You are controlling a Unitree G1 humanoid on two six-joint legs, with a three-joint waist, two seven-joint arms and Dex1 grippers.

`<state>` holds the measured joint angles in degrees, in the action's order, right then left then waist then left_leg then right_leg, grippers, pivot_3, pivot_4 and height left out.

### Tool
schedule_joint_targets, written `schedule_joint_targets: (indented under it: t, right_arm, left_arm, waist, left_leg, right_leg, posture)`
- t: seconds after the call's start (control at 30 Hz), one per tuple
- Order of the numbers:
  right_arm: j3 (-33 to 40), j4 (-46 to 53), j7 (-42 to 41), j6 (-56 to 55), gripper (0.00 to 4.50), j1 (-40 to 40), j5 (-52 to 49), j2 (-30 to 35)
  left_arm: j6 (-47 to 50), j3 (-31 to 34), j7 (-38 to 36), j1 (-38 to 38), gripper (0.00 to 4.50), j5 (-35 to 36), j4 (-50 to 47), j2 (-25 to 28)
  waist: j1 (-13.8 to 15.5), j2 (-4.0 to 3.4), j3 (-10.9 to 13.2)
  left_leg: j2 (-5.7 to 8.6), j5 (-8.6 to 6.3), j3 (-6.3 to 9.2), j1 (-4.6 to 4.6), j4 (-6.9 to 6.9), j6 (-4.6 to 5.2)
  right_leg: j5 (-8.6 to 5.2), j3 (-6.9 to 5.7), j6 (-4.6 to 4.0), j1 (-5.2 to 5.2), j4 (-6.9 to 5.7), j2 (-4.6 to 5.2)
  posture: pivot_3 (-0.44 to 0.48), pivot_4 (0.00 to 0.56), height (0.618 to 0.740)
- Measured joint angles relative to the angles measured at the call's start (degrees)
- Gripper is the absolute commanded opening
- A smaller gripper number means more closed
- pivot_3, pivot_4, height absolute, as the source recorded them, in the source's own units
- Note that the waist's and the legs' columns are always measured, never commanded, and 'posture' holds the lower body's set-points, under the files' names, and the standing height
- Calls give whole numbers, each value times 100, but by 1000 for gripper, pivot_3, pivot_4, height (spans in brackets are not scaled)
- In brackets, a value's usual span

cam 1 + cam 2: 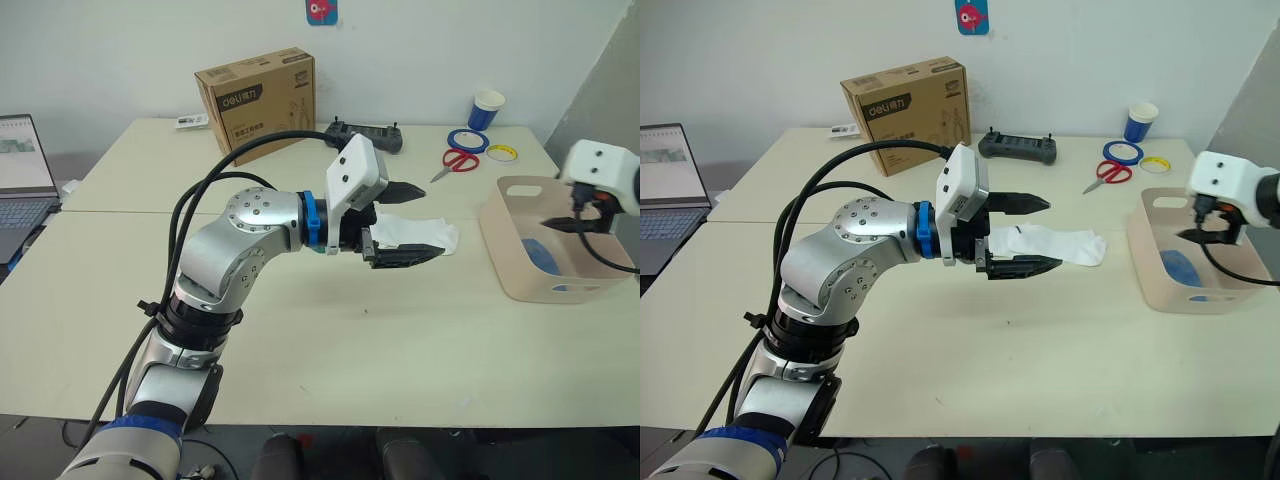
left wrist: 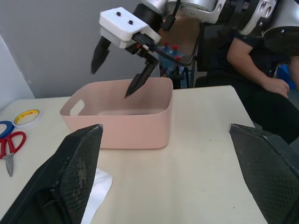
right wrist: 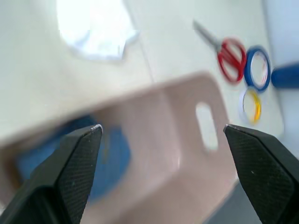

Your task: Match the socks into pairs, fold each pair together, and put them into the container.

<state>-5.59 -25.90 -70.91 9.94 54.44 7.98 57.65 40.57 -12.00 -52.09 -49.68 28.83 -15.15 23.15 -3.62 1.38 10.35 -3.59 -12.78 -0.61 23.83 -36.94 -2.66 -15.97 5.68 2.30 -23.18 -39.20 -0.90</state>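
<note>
The left tool [image 1: 1020, 236] is held level with its jaws spread wide and empty high above the pale cream counter [image 1: 970, 350]; the right tool [image 1: 578, 222] is likewise spread apart and empty above the pale pink-beige rectangular plastic basin [image 1: 520, 262]. Beneath it a folded light blue sock pair [image 1: 1181, 268] lies inside. The white soft ankle socks [image 1: 1065, 243] lie flat directly under and ahead of the left tool. A sound next move would lower the left tool squarely and pinch both layers near one end.
</note>
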Motion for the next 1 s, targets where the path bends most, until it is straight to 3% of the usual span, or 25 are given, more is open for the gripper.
schedule_joint_targets:
  t: [0.23,0.53,0.73,1.0]
  right_arm:
    - [508,1738,912,1722,4481,-634,-1135,-1466]
    - [649,3354,1623,2421,4481,-1818,-1861,-2213]
    - [426,3780,2088,2249,4481,-2710,-1880,-2646]
    - [256,3893,2980,1568,4481,-3615,-1606,-3140]
  left_arm:
    - [-233,290,-147,556,4500,-165,84,814]
    - [-374,752,-301,1928,4500,-147,-179,1549]
    - [-757,973,133,3148,4500,-359,-515,1512]
    - [-1405,1364,1177,4100,4500,-652,-472,711]
  waist:
    - [36,-4,1]
    - [111,-2,1]
    - [102,-2,0]
    - [90,3,-4]
  left_leg:
    - [1,1,26,1,-3,-1]
    - [0,0,20,7,-5,0]
    - [-2,0,21,4,-3,1]
    - [-4,0,19,2,-1,1]
  right_leg:
    - [-2,-20,-2,-8,-42,-3]
    - [-3,-21,-1,-5,-29,0]
    - [-4,-20,-1,-6,-31,-2]
    - [-14,-19,16,-5,-29,-2]
  posture:
    - [0,150,740]
    - [0,150,740]
    - [0,150,740]
    - [0,150,740]
